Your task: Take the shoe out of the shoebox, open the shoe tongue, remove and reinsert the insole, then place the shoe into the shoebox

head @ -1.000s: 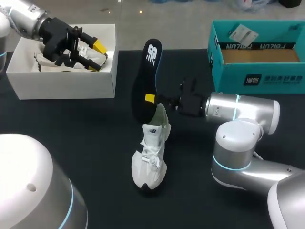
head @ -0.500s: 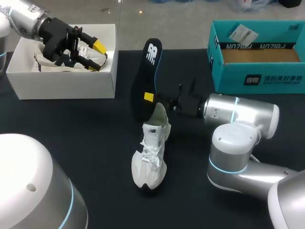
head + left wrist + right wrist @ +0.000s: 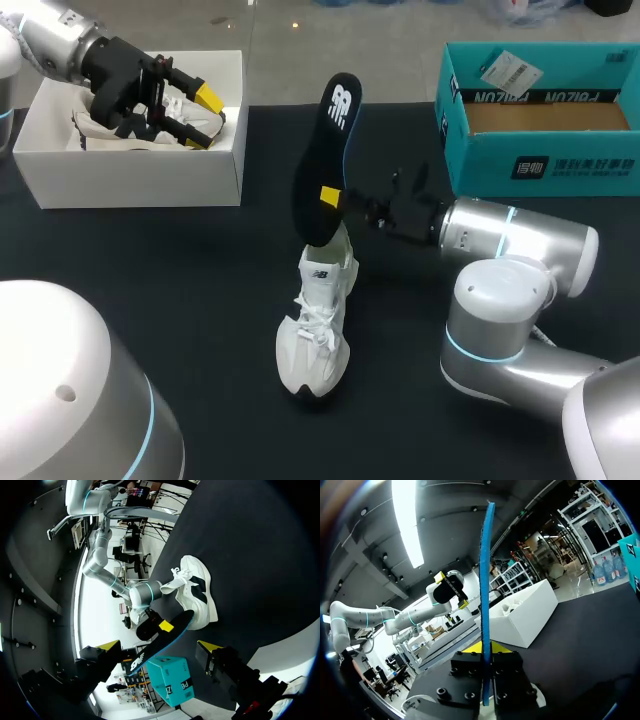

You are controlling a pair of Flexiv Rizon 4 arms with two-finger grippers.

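On the black table [image 3: 160, 270] the white shoe [image 3: 318, 320] sits nearest. Over its heel, my right gripper [image 3: 334, 200] pinches the dark insole [image 3: 325, 150] upright. Farther off, my left gripper [image 3: 203, 120] hangs spread and empty over the white box [image 3: 130, 175], with the teal shoebox [image 3: 540, 165] opposite.

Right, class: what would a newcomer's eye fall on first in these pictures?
The dark insole, held upright in the right gripper, its lower end at the opening of the white sneaker in the middle of the black table. Next, the left gripper hangs open over the white box at the rear left, and a teal shoebox sits open at the rear right.
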